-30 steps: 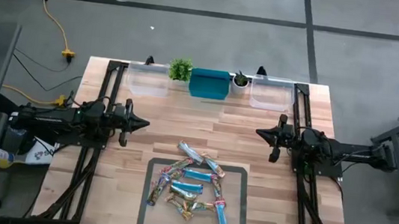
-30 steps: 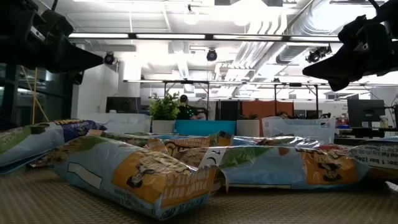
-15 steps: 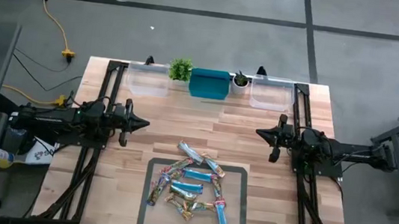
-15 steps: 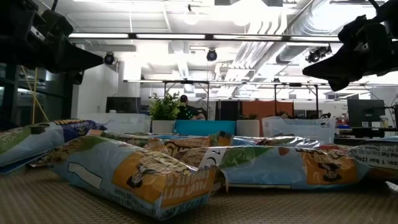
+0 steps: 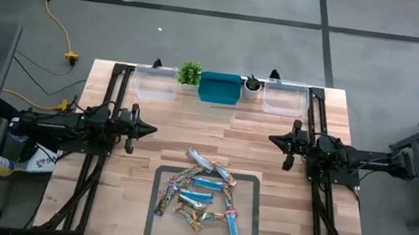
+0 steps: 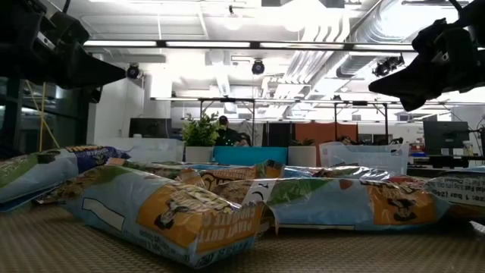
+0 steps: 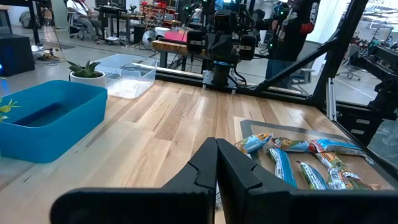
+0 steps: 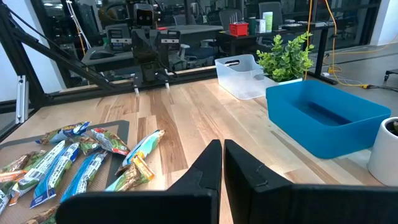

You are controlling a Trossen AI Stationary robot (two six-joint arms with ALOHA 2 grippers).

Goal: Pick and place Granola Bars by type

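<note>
A light wooden table (image 5: 215,134) is seen from above on a grey floor, with an open-plan office visible beyond it in the low view. Along the far edge two clear plastic bins (image 5: 155,84) (image 5: 285,98) are set, with a blue bin (image 5: 220,88) between them, flanked by a leafy potted plant (image 5: 189,72) and a smaller one (image 5: 253,84).

The left gripper (image 5: 151,130) is held above bare wood at the table's left side, fingers pressed together with nothing between them (the wrist view shows the two tips meeting). The right gripper (image 5: 273,141) is mirrored on the right side, also clenched and empty. Both arms are stretched out level, pointing inward at each other, well apart from the bars.

The granola bars (image 5: 204,196) are piled loosely on a dark mat (image 5: 247,232) near the front edge, a couple spilling past its far edge onto the wood. Light blue wrappers are mixed with red/brown ones. Print can be seen on the wrappers up close, and some of it can be read.
</note>
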